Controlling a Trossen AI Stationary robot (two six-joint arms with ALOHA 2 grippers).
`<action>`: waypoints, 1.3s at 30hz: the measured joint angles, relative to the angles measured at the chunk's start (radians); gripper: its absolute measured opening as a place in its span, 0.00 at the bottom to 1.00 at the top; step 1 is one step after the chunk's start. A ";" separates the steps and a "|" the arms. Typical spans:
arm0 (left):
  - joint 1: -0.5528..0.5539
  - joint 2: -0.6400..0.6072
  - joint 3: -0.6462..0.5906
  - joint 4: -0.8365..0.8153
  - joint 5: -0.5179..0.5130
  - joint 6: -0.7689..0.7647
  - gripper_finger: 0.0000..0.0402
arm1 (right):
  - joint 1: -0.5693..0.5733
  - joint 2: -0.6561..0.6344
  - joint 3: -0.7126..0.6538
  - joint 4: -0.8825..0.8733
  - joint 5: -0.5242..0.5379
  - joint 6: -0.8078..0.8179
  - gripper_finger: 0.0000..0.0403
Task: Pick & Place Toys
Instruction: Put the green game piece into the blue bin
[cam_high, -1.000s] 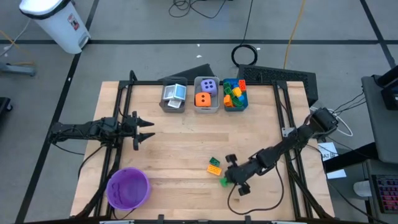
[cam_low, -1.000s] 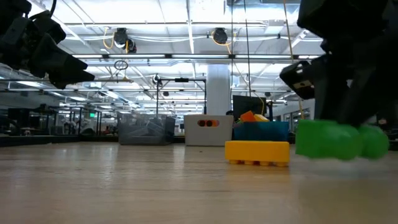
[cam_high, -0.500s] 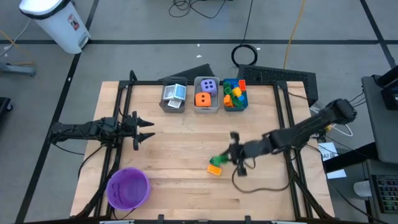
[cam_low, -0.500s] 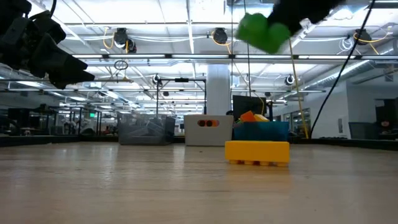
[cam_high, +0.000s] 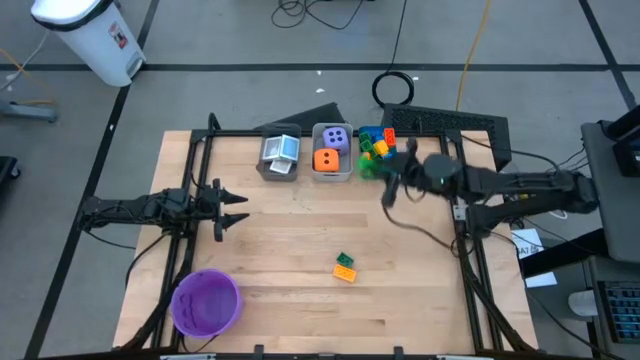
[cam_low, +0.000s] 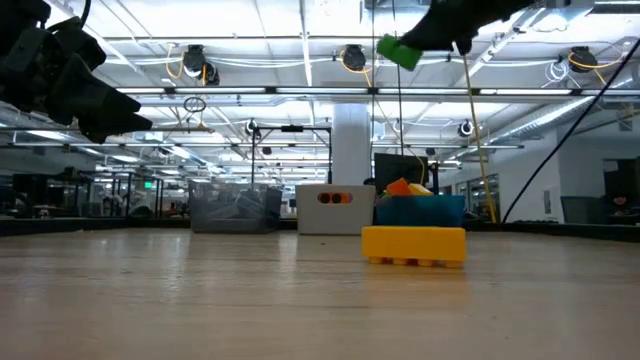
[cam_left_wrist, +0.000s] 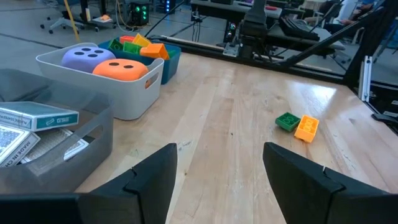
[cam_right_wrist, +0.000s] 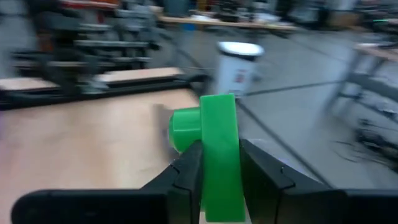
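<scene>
Brick: green brick (cam_right_wrist: 214, 158) pinched flat between my right gripper (cam_high: 392, 184) fingers, studs poking out sideways, carried up off the table.
Drop target: blue bin (cam_high: 377, 168) sits just beside that gripper, toward the left arm, so I reckon it's a short hop.
Leftovers: yellow-and-green brick pair (cam_high: 344, 266) lies mid-table, apart from both arms.
Left gripper (cam_high: 228, 209): spread, empty, parked well away on its own side.
</scene>
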 joint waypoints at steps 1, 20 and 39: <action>0.000 0.000 0.000 0.000 0.000 0.000 0.61 | -0.043 -0.001 0.000 0.000 -0.001 -0.017 0.19; 0.000 0.000 0.000 0.000 0.000 0.000 0.61 | -0.714 0.387 0.000 0.191 -0.257 -0.041 0.20; 0.000 0.000 0.000 0.000 0.000 0.000 0.61 | -0.761 0.665 0.001 0.293 -0.398 -0.015 0.20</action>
